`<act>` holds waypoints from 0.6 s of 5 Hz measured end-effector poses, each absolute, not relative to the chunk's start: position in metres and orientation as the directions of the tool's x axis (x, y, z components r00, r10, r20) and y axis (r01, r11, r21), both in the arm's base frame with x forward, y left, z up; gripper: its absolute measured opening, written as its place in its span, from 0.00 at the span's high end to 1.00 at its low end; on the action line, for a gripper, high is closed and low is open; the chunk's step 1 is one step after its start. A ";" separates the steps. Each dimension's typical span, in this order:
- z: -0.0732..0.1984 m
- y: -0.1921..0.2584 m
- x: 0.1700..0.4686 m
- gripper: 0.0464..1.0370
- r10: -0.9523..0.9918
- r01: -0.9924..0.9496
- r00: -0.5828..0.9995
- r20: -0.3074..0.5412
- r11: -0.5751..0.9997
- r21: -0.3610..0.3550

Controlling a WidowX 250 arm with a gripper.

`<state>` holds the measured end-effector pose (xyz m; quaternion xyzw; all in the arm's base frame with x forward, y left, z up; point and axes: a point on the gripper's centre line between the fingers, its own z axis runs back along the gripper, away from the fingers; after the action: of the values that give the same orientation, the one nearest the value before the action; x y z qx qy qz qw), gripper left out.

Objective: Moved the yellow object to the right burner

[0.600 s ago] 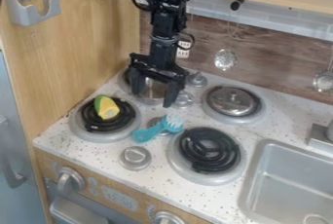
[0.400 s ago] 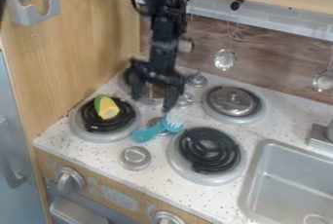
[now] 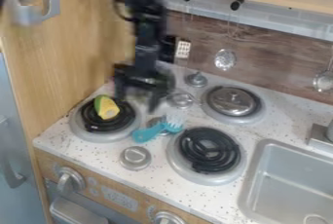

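My gripper (image 3: 137, 102) hangs over the back left of the stove, its two fingers apart with nothing held between them. Below and to its left, the yellow object (image 3: 107, 108), with a green side, lies on the black coil of the front left burner (image 3: 129, 124). The right front burner (image 3: 209, 150) has a bare black coil.
A teal brush (image 3: 150, 133) lies between the two front burners, behind a round silver knob (image 3: 135, 158). A silver lid (image 3: 233, 101) sits on the back right burner. The sink (image 3: 260, 169) is at the right, a wooden wall (image 3: 78, 43) at the left.
My gripper has moved left and slightly toward the front, closer to the yellow object. The yellow object and the brush have stayed in place.
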<state>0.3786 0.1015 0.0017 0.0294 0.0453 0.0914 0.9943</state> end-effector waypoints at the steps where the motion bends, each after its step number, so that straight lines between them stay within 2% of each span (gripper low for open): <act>1: 0.005 0.120 0.378 0.04 0.309 -0.303 0.949 -0.061 0.949 0.087; 3: 0.004 0.146 0.375 0.04 0.620 -0.618 0.784 0.011 0.780 0.094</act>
<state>0.3752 0.1465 0.0041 0.0461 0.0104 0.3283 0.9434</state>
